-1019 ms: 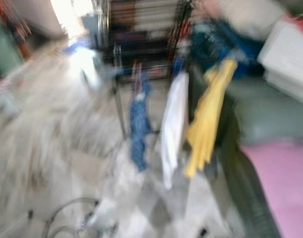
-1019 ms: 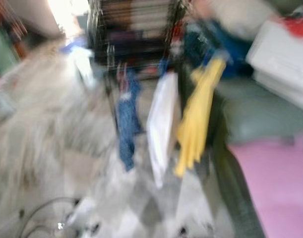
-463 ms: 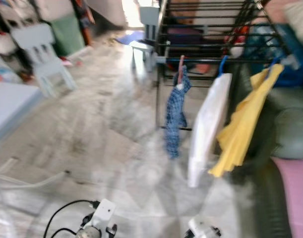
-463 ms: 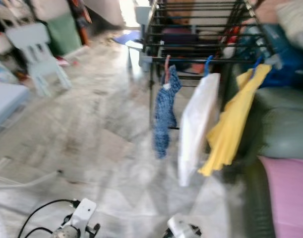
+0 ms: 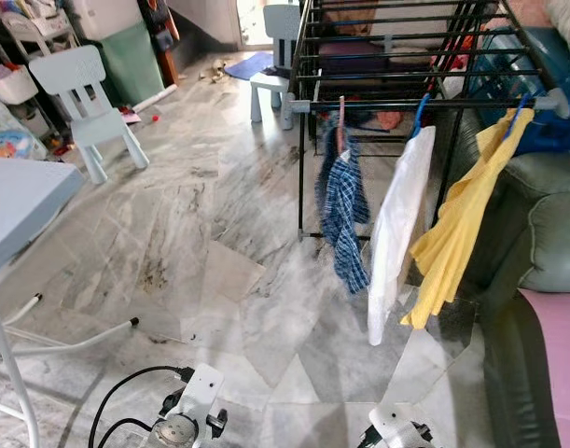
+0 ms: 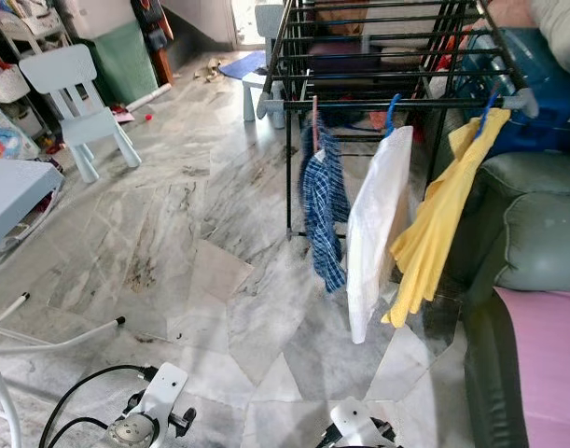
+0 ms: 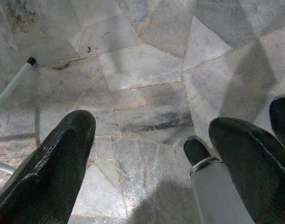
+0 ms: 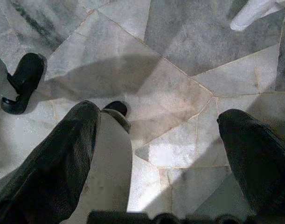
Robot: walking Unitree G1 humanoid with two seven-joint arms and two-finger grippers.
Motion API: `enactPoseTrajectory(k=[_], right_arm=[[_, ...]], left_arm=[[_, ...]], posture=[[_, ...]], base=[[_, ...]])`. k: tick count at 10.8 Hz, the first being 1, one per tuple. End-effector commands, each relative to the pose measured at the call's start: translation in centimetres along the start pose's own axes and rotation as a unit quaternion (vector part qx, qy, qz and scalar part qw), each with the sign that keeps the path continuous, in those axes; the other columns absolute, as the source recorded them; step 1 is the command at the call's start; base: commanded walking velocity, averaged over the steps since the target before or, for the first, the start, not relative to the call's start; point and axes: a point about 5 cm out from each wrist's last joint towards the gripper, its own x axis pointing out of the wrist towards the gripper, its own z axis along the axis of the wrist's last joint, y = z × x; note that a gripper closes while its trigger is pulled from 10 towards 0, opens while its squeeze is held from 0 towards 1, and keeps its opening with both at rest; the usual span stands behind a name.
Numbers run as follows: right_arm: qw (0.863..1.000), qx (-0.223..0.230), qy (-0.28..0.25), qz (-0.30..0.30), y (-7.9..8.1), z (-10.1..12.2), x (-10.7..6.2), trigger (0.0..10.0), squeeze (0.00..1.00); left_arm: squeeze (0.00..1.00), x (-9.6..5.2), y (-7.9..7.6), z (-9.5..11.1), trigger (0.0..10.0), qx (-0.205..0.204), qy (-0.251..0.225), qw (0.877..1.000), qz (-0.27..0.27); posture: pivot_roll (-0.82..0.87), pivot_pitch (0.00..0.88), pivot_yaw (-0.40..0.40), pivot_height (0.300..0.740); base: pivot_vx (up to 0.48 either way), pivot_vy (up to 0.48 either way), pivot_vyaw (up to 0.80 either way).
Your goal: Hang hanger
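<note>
**Three garments on the rack, both claws spread and bare**

The black metal drying rack (image 5: 396,56) stands ahead on the marble floor (image 5: 219,271), its thin round bars running in parallel tiers, a green sofa (image 5: 546,233) just beside it on the right. From its front bar hang three pieces, largest to smallest: a white garment (image 5: 396,233), smooth and flat, on a blue hanger (image 5: 421,107); a yellow shirt (image 5: 457,224), soft and creased, also on a blue hook; and a blue checked cloth (image 5: 345,210), limp and bunched, on a pinkish hanger (image 5: 340,112).

So hangers already sit on the bar as the task wants (whether another is due, one moment cannot settle). This fits both a job just finished and a walk to fetch the next hanger.

Both arms hang low over the floor. The left claw (image 7: 151,154) is released, fingers wide apart with nothing between; the right claw (image 8: 156,158) likewise gapes bare above pale veined tiles.

For any hanging here, I judge the hook's thin curve must drop squarely over the slim bar, in the free stretch left of the checked cloth, so that garments don't snag.
</note>
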Motion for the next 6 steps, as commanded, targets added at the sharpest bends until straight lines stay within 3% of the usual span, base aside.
enactPoseTrajectory(k=[1, 6], right_arm=[[1.000, 0.000, 0.007, 0.008, 0.53, -0.22, 0.03, 10.0, 0.00], [1.000, 0.000, 0.007, 0.008, 0.53, -0.22, 0.03, 10.0, 0.00]], left_arm=[[0.00, -0.04, 0.50, -0.11, 10.0, -0.005, 0.002, 1.000, 0.005], [0.00, -0.04, 0.50, -0.11, 10.0, -0.005, 0.002, 1.000, 0.005]], posture=[[-0.07, 0.000, 0.066, 0.740], [-0.07, 0.000, 0.066, 0.740]], base=[[0.000, 0.000, 0.00], [0.000, 0.000, 0.00]])
